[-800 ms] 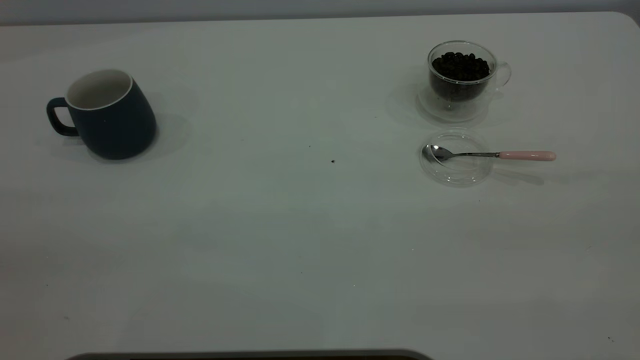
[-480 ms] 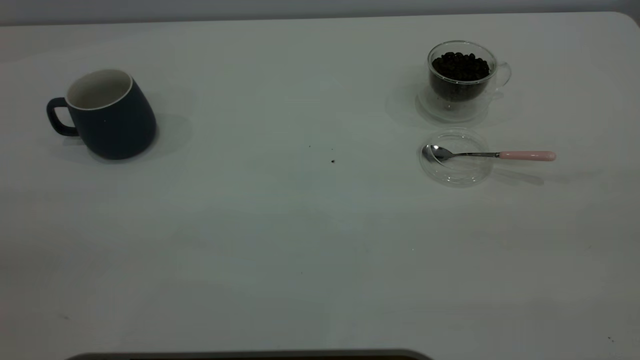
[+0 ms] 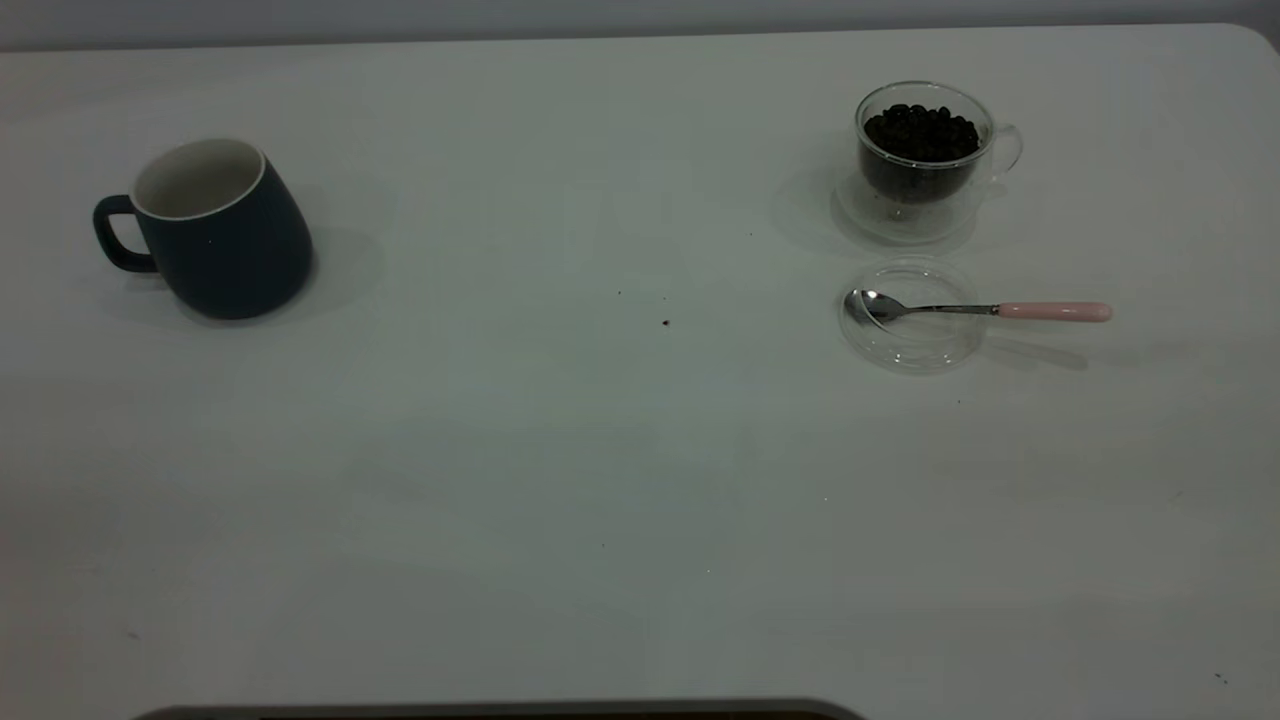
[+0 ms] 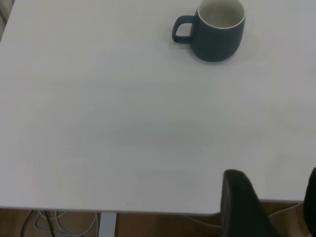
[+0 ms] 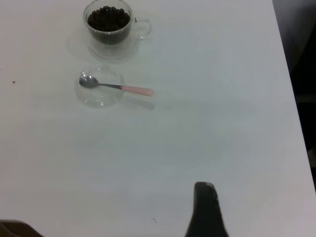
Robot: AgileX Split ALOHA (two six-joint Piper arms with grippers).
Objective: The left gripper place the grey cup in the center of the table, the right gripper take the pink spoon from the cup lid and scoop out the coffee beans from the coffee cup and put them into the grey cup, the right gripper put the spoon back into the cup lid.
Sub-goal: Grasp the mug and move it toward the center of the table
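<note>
The grey cup (image 3: 215, 232) is dark blue-grey with a white inside. It stands upright at the table's left, handle to the left, and also shows in the left wrist view (image 4: 217, 28). The glass coffee cup (image 3: 925, 150), full of coffee beans, stands at the back right. In front of it lies the clear cup lid (image 3: 910, 330) with the pink-handled spoon (image 3: 985, 310) across it, bowl in the lid. My left gripper (image 4: 274, 173) is open and empty, far from the grey cup, over the table's near edge. My right gripper (image 5: 205, 197) hangs well short of the spoon (image 5: 118, 88).
The white table (image 3: 600, 450) carries a few dark specks near its middle (image 3: 666, 322). The table's edge and the floor with cables (image 4: 59, 222) show in the left wrist view. The table's right edge (image 5: 291, 98) shows in the right wrist view.
</note>
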